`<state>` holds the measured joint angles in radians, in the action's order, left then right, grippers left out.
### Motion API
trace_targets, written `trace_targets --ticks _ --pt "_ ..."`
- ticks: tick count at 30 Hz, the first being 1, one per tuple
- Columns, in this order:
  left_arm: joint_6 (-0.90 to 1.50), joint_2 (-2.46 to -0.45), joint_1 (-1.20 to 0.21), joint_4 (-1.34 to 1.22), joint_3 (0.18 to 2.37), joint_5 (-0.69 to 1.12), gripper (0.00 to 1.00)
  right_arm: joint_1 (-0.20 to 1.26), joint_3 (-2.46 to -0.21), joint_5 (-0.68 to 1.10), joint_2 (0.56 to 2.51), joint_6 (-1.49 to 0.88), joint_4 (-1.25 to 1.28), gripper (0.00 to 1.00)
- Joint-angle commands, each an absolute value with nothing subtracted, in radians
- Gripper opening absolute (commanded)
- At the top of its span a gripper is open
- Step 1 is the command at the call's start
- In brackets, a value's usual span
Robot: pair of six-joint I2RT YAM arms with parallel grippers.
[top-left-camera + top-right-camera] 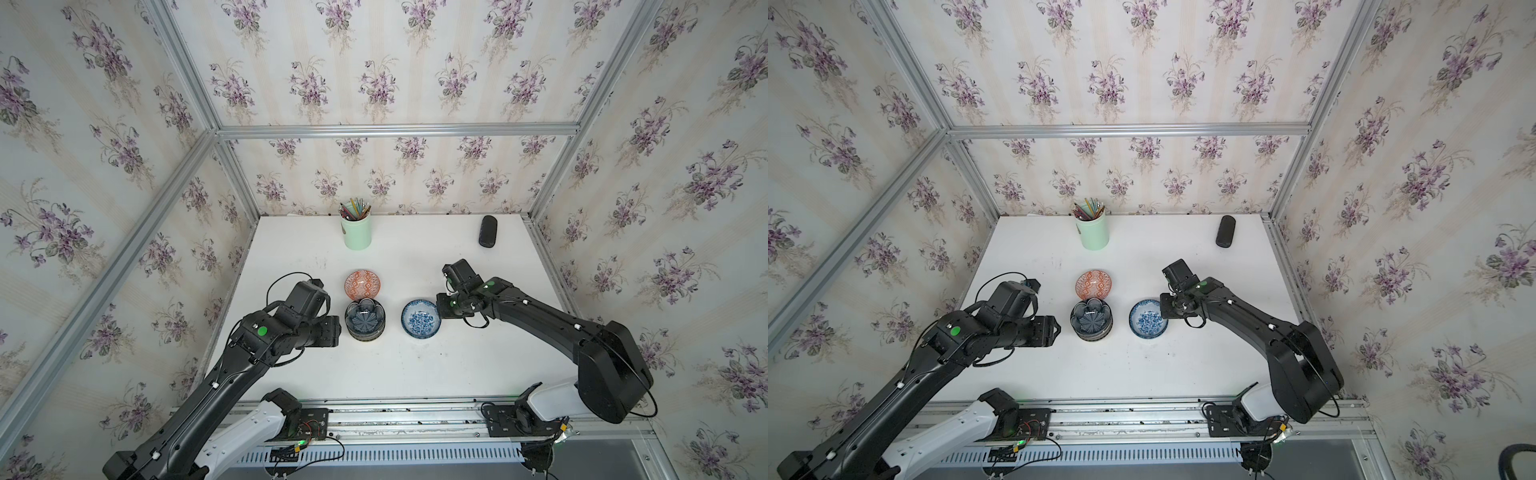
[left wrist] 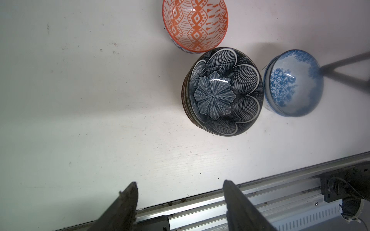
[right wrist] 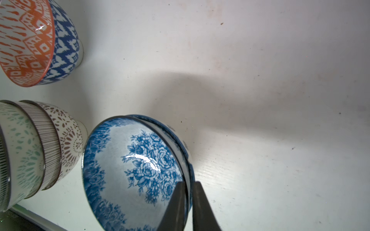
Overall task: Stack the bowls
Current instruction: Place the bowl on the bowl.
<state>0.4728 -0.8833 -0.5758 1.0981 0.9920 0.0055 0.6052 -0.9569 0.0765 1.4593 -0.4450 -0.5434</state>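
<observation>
The right tool (image 3: pixel 189 185) pinches the rim of the blue floral bowl (image 3: pixel 128 170), seemingly 2 nested, on the surface (image 1: pixel 415 374) beside the stack (image 1: pixel 365 322). The next move should let go of it where it stands. The left tool (image 2: pixel 180 186) gapes empty.

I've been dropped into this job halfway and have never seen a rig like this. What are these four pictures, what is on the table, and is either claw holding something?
The machine is a two-armed robot, and each arm ends in a two-fingered gripper. Both top views look down from separate overhead cameras. The other two pictures come from a camera on each arm's wrist.

On the white table stands a stack of bowls topped by the dark navy petal bowl. The orange geometric bowl and the blue floral bowl sit close by. A mint-green pencil cup and a dark oblong case are at the back.

The right gripper is shut on the blue floral bowl's rim, one finger inside and one outside. The left gripper is open and empty.
</observation>
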Motion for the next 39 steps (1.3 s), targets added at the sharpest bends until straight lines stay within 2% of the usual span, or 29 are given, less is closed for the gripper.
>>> trace_targets --ticks 1,28,31,33,36,39 --pt "0.46 -0.882 -0.575 1.091 0.991 0.003 0.69 0.605 -0.959 0.084 1.462 -0.438 -0.539 0.13" --pt "0.462 -0.881 -0.575 1.091 0.991 0.003 0.69 0.604 -0.955 0.115 1.465 -0.437 -0.537 0.13" --pt "0.462 -0.882 -0.575 1.091 0.992 0.001 0.69 0.604 -0.959 0.116 1.444 -0.432 -0.542 0.2" --pt "0.462 -0.887 -0.574 1.092 0.998 -0.002 0.7 0.604 -0.96 0.124 1.416 -0.427 -0.538 0.28" --pt "0.462 -0.915 -0.558 1.095 1.024 -0.016 0.7 0.604 -0.954 0.127 1.355 -0.424 -0.519 0.46" --pt "0.453 -0.979 -0.524 1.042 1.075 -0.003 0.7 0.604 -0.946 0.113 1.31 -0.425 -0.509 0.53"
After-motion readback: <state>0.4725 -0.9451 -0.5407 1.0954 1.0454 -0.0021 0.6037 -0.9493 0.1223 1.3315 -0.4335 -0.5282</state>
